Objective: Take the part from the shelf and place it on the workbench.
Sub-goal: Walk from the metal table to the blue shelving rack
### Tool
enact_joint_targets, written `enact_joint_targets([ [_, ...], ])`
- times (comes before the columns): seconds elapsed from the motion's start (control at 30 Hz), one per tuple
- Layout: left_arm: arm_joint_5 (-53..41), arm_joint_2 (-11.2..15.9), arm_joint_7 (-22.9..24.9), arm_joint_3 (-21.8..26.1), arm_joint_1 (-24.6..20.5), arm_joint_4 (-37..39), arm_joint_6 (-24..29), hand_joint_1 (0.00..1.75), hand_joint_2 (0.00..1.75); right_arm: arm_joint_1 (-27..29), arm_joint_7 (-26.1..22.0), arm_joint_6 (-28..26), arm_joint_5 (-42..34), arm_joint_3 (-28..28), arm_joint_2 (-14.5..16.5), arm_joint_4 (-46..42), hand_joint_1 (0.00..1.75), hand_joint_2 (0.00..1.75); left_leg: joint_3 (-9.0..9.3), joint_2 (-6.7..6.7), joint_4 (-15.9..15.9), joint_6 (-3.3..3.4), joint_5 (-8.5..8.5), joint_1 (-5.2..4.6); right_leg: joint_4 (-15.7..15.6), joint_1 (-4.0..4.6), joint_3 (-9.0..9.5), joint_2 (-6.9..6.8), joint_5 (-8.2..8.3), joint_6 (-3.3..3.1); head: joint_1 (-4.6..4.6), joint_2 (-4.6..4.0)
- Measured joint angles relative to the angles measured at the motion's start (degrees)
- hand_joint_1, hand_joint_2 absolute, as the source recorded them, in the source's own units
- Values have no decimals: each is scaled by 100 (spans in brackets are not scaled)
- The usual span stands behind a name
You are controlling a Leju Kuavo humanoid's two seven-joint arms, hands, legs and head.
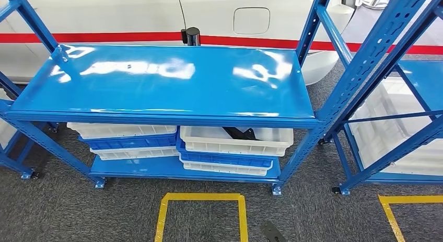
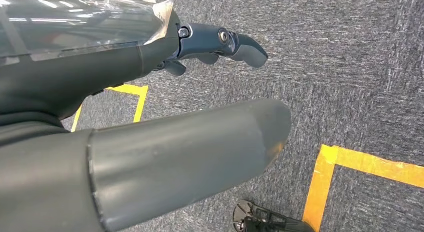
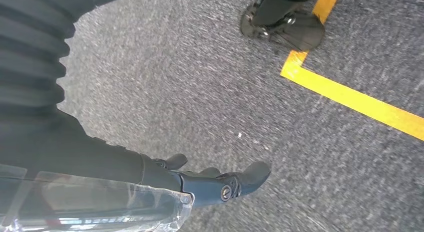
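Note:
A black part [image 1: 237, 132] lies in the top white bin [image 1: 235, 142] on the right of the blue shelf's lower level, partly hidden under the shelf's glossy top board [image 1: 162, 80]. In the left wrist view my left hand [image 2: 150, 66] hangs over grey carpet, fingers [image 2: 240, 44] stretched out and holding nothing. My right hand [image 3: 150, 182] also hangs above the carpet, its fingers [image 3: 245, 177] extended and empty. Both hands are low and well away from the shelf.
A stack of white and blue bins [image 1: 130, 140] fills the lower level's left side. A second blue rack [image 1: 397, 122] with white bins stands at the right. Yellow tape squares [image 1: 201, 197] mark the carpet before the shelf. A white panel with a red stripe [image 1: 130, 37] stands behind.

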Motion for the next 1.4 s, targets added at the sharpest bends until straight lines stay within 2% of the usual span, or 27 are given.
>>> enact_joint_targets([
  [0.03, 0, 1, 0, 0, 0, -1, 0, 0, 0, -2, -1, -2, 0, 1, 5, 0, 0, 0, -5, -6, 11, -5, -16, -13, -103, -6, 41, 8, 37, -37, -2, 0],
  [0.1, 0, 3, 0, 0, 2, -1, -1, 0, 0, -2, -2, -10, 0, 1, 13, 0, 0, 0, -14, -5, 17, 57, -13, -23, -112, -1, 49, 16, 59, -104, -9, 0],
  [0.17, 0, 3, 0, 0, 0, 0, -2, 0, 0, -3, -2, -22, 0, -1, 12, 0, 0, 0, -7, 3, 5, 122, -2, -17, -115, 13, 47, 24, 65, -118, -10, 0],
  [0.23, 0, 3, 0, 0, -4, 0, -2, 0, 0, -9, -2, -31, 0, -1, 13, 0, 0, 0, 7, 12, -18, 120, 1, -10, -114, 27, 47, 30, 63, -127, -10, 0],
  [0.33, 0, 2, 0, 0, -5, 0, -2, 0, 0, -12, -2, -34, 0, -1, 16, 0, 0, 0, 16, 17, -47, 82, 14, -2, -112, 42, 44, 32, 58, -140, -10, 0],
  [0.5, 0, 0, 0, -2, -6, 0, -4, 0, 0, -14, -1, -37, 0, -1, 13, 0, 0, 0, 14, 21, -60, -84, 13, 20, -108, 64, 41, 32, 53, -189, -10, 0],
  [0.83, 5, 1, 2, -2, -10, 0, 0, 0, 0, -20, 7, -53, 21, 1, 15, 0, 0, 0, 8, 24, -52, -94, 13, -29, -109, 26, 43, 31, 59, -206, -9, 0],
  [0.87, 10, 1, 2, -1, -10, 0, 1, 0, 44, -20, 7, -65, 31, 1, 15, 0, 0, 0, 7, 24, -51, -93, 13, -32, -109, 23, 43, 31, 59, -206, -9, 0],
  [0.97, 26, 1, 1, 4, -9, 0, 2, 0, 175, -20, 7, -138, 49, 2, 17, 0, 0, 131, 6, 23, -46, -92, 12, -36, -110, 19, 43, 31, 60, -205, -9, 0],
  [1.0, 33, 1, 7, 6, -9, 0, -3, 0, 175, -20, 7, -158, 45, 2, 19, 0, 0, 175, 5, 23, -45, -92, 12, -37, -110, 18, 43, 31, 60, -204, -9, 0],
  [1.13, 208, 44, 92, -146, 55, -22, -176, 0, 175, 17, 4, -128, -50, -9, 20, -15, 0, 175, 5, 23, -44, -92, 12, -39, -110, 17, 43, 31, 60, -204, -9, 0],
  [1.37, 1228, 251, 237, -918, 318, -208, -525, 0, 175, 206, -119, 80, -371, -108, 17, -186, 0, 175, 3, 24, -46, -91, 11, -35, -110, 18, 38, 31, 59, -206, -9, 0],
  [1.4, 1382, 283, 257, -1043, 356, -240, -571, 0, 131, 235, -143, 113, -418, -137, 17, -217, 0, 175, 3, 24, -46, -91, 11, -35, -110, 19, 38, 31, 59, -206, -9, 0],
])
